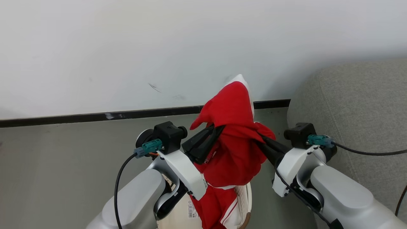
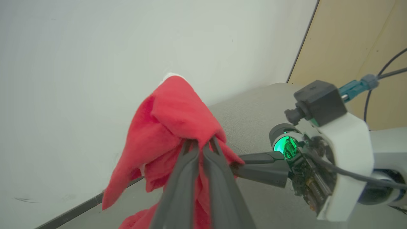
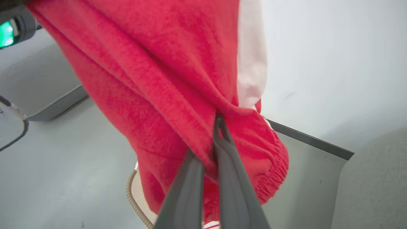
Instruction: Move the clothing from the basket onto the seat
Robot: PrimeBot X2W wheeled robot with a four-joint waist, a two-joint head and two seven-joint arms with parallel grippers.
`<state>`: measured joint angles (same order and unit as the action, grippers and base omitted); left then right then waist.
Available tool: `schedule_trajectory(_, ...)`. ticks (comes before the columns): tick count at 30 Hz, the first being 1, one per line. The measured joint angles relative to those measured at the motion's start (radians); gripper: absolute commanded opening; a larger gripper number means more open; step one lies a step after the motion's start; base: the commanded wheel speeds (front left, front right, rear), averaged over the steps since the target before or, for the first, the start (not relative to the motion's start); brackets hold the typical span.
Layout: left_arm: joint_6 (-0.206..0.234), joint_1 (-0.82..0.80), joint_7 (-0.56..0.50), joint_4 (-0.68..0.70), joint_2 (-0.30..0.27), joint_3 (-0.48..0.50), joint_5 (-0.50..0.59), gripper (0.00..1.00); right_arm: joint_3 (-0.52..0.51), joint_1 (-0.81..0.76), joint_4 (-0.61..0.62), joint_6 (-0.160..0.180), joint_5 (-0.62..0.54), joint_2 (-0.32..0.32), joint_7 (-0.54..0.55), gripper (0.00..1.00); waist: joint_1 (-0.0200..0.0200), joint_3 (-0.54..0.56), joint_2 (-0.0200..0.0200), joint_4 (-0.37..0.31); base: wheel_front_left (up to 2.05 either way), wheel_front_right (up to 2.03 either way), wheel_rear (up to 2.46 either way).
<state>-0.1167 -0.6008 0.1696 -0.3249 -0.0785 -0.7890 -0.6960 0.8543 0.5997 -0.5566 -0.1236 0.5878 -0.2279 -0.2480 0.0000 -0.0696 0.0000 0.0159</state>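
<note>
Leftmost in the head view, rising on its pale arm from the lower edge: left gripper [image 1: 217, 128], clenched tight on the left fold of a soft bright red fabric garment [image 1: 233, 149] with a white panel. From the left wrist, the same grip: left gripper [image 2: 198, 144], long dark fingers pressed together, garment [image 2: 171, 117] pinched at their tips. In the middle, held aloft and bunched between both pincers, peaking toward the white wall [image 1: 127, 47], well above the grey floor [image 1: 63, 152]. Directly beneath, at the bottom edge: cream-white perforated plastic laundry basket [image 1: 244, 200] with a brown woven-look rim and a barcode label [image 1: 191, 211]. Over it, more red-and-white striped fabric [image 1: 219, 203], hanging into it or lying in it, cannot tell which. Rightward: right gripper [image 1: 260, 136], likewise clamped on the garment's right side. From the right wrist [image 3: 218, 124], jaws closed on the fleece beside an elasticated hem. Farthest right: large grey-green upholstered fabric cushion seat [image 1: 356, 105], rounded at the corner, apart from the garment.
</note>
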Motion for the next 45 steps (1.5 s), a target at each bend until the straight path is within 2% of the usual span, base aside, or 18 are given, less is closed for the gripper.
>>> schedule_trajectory(12,0.001,0.031,0.002,-0.002,-0.017,0.004,-0.008,0.00,-0.159,0.003,0.077,0.000,-0.021,-0.004,0.000,0.00,0.0000,-0.013,0.0000,-0.030,0.00,0.00,0.00)
schedule_trajectory(14,0.001,0.035,0.008,-0.002,-0.017,0.004,-0.008,0.46,-0.173,0.002,0.091,0.000,-0.026,-0.004,0.000,0.00,0.0000,-0.014,0.0000,-0.035,0.00,0.00,0.00)
schedule_trajectory(15,0.001,0.035,0.008,-0.002,-0.018,0.004,-0.007,0.91,-0.181,0.001,0.097,0.000,-0.028,-0.004,0.000,0.00,0.0000,-0.015,0.0000,-0.037,0.00,0.00,0.00)
schedule_trajectory(16,0.001,0.035,0.008,-0.002,-0.019,0.004,-0.007,1.00,-0.190,0.000,0.100,0.000,-0.032,-0.004,0.000,0.00,0.0000,-0.015,0.0000,-0.039,0.00,0.00,0.00)
schedule_trajectory(29,0.001,0.039,0.021,0.000,-0.051,0.000,0.005,1.00,-0.360,-0.073,0.143,0.000,-0.065,-0.041,0.000,0.00,0.0000,-0.016,0.0000,-0.077,0.00,0.00,0.00)
schedule_trajectory(45,0.000,0.039,0.027,0.008,-0.055,-0.032,0.021,1.00,-0.572,-0.194,0.234,0.000,-0.107,-0.064,-0.003,0.00,0.0000,-0.017,0.0000,-0.159,0.00,0.00,0.00)
